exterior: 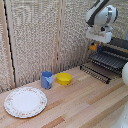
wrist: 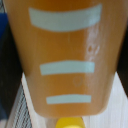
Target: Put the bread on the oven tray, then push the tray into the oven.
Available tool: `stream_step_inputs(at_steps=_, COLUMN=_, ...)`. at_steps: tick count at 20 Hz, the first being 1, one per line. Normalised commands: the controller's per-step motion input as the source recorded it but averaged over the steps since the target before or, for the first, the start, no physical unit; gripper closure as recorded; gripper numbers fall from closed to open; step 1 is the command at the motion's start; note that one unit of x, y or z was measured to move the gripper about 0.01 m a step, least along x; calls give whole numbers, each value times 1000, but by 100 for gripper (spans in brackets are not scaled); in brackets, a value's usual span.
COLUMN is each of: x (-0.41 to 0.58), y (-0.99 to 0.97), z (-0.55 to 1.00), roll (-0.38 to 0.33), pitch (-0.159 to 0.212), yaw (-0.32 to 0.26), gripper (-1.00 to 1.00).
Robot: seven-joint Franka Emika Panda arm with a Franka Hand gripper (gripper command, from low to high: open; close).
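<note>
**Bread held above the oven pan: 1 block, 1 clamp**

Bread: 1 small orange-brown block, seen in the exterior view directly under the white boxy wrist of the arm. It hangs in the air above the oven pan, not touching it. In the wrist view the bread fills nearly the whole picture as a glossy orange surface with 3 pale horizontal stripes.

Clamp: 1 unit. Its dark fingers are too small in the exterior view and hidden in the wrist view, so the finger position cannot be read directly; the bread hanging clear of every surface right at the clamp indicates it is gripped there.

Oven pan: 1 flat dark tray with thin parallel bars, extended out in front of the oven at the exterior view's right. The oven is cut off by the picture edge.

Other items on the wooden table:
- 1 blue cup, upright.
- 1 round yellow bowl, just beside the cup, on the side toward the oven. A yellow rim also shows past the bread's end in the wrist view.
- 1 round white floral plate, toward the exterior view's left, apart from the cup.
</note>
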Motion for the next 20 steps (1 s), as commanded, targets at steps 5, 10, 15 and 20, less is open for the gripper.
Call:
stream_step_inputs(at_steps=5, x=95, y=-619, z=-20, roll=2, pitch=33, yaw=-42, gripper=100)
stream_step_inputs(at_steps=10, x=62, y=-445, z=-106, roll=11, pitch=64, yaw=-6, gripper=100)
stream_step_inputs(at_steps=15, x=99, y=-477, z=-55, roll=2, pitch=91, yaw=-54, gripper=100)
stream_step_inputs(at_steps=20, x=99, y=-574, z=0, roll=8, pitch=81, yaw=-43, gripper=100)
